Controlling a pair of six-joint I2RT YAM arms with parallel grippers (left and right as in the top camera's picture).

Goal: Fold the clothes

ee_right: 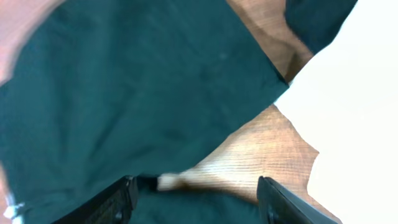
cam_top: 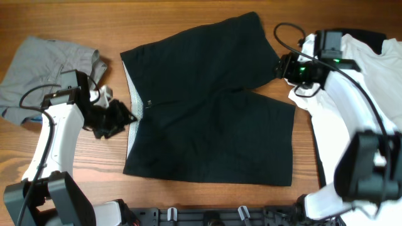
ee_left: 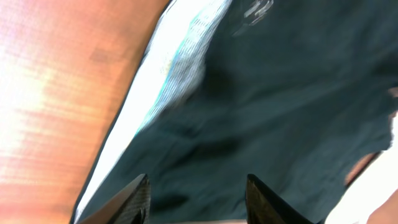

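Overhead view: the black shorts (cam_top: 207, 107) lie spread flat mid-tabletop (cam_top: 188, 19), waistband toward the left arm and 2 legs toward the right. The left tool (cam_top: 116, 119) sits low at the waistband edge and the right tool (cam_top: 281, 68) at the upper leg's hem. Each arm reaches inward, and both wrist views show the 2 fingers apart, released, gripping nothing. Farther out, a crumpled grey garment (cam_top: 47, 66) lies beyond the left arm and a white garment (cam_top: 377, 69) under the right.
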